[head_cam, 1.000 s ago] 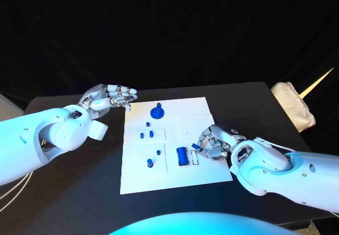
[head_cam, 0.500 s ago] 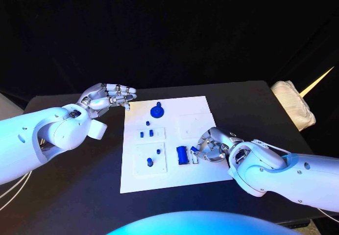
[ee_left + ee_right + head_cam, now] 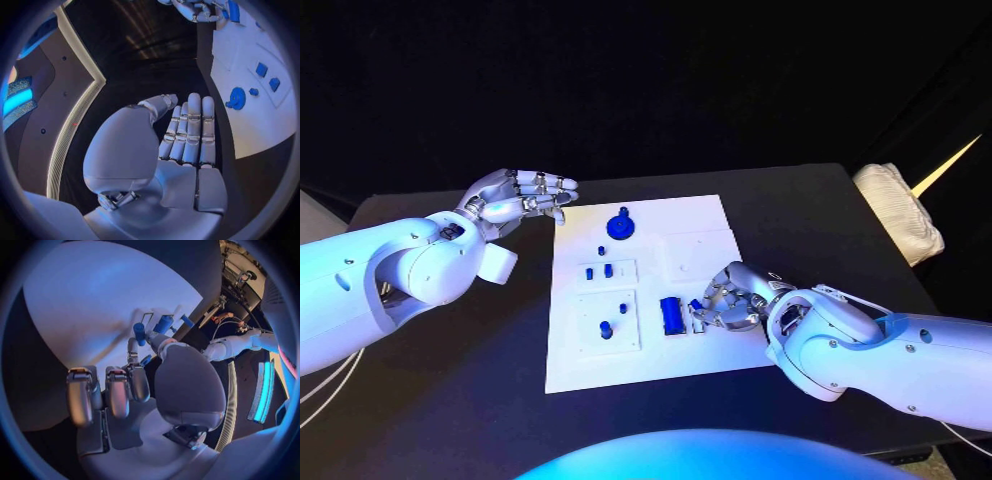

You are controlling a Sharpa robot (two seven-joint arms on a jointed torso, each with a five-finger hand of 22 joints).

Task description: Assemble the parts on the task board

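Note:
The white task board (image 3: 661, 355) lies mid-table. A round blue part with a knob (image 3: 620, 228) sits at its far end, and several small blue parts (image 3: 606, 328) stand in the left-hand plates. A blue cylinder (image 3: 672, 315) lies near the middle. My right hand (image 3: 733, 298) rests over the board just right of the cylinder and pinches a small blue part (image 3: 695, 304) between thumb and finger; the right wrist view shows a sliver of that part (image 3: 145, 360) at the fingertips. My left hand (image 3: 519, 200) hovers off the board's far left corner, holding nothing, its fingers (image 3: 189, 130) straight.
A pale folded cloth (image 3: 899, 212) lies at the table's right edge. Bare black table (image 3: 459, 350) stretches left of the board. In the left wrist view the board (image 3: 275, 125) and round part (image 3: 237, 97) lie beside the left hand (image 3: 181, 150).
My right hand has slid a little leftward and nearer along the board toward the blue cylinder, carrying the small blue part. The left hand has barely moved.

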